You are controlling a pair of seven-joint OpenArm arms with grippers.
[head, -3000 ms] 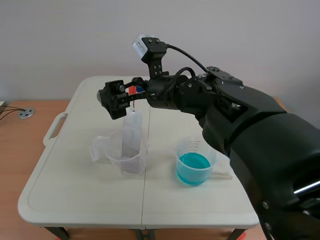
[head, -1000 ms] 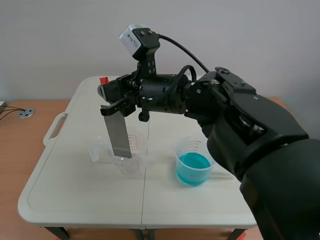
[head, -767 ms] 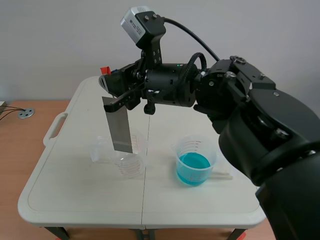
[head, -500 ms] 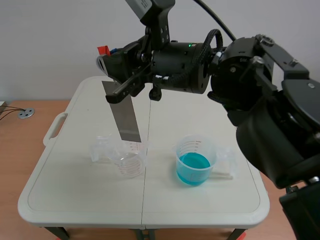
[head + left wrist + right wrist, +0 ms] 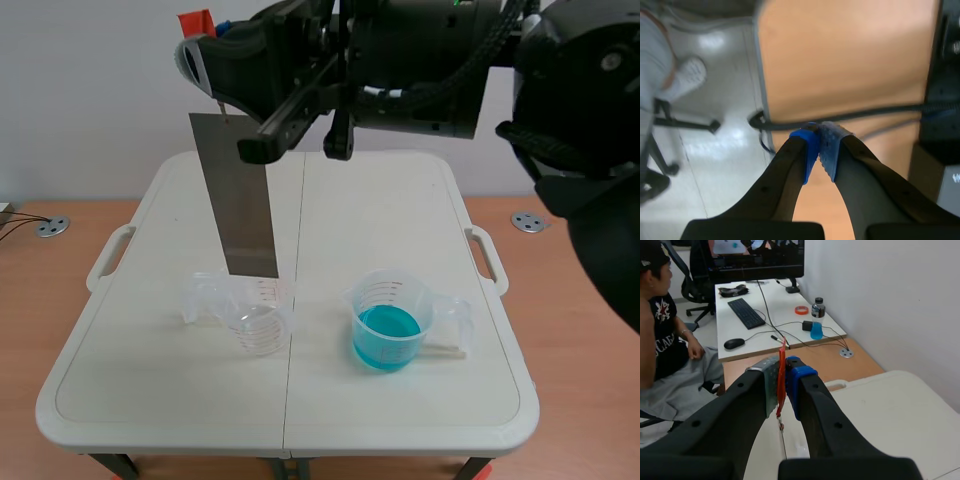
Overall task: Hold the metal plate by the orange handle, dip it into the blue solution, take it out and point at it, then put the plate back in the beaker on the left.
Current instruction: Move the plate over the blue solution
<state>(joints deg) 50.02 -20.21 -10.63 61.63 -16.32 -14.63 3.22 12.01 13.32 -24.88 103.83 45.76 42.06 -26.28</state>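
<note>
A grey metal plate (image 5: 238, 195) hangs upright from a small orange handle (image 5: 196, 20). My right gripper (image 5: 205, 40), raised high across the scene view, is shut on that handle. In the right wrist view the orange handle (image 5: 782, 375) is pinched between the pads, and the plate shows edge-on below. The plate's lower edge hangs just above the empty clear beaker (image 5: 255, 315) on the left. To the right stands the beaker of blue solution (image 5: 388, 322). My left gripper (image 5: 819, 137) is shut on nothing, off the table, over a wooden surface and floor.
Both beakers stand near the middle of the white folding table (image 5: 150, 370). A thin white stick (image 5: 445, 349) lies beside the blue beaker. In the right wrist view a person (image 5: 665, 340) sits at a desk (image 5: 785, 315) beyond the table.
My right arm has risen steadily, lifting the plate out of the left beaker until its lower edge hangs above the rim. The beakers have not moved.
</note>
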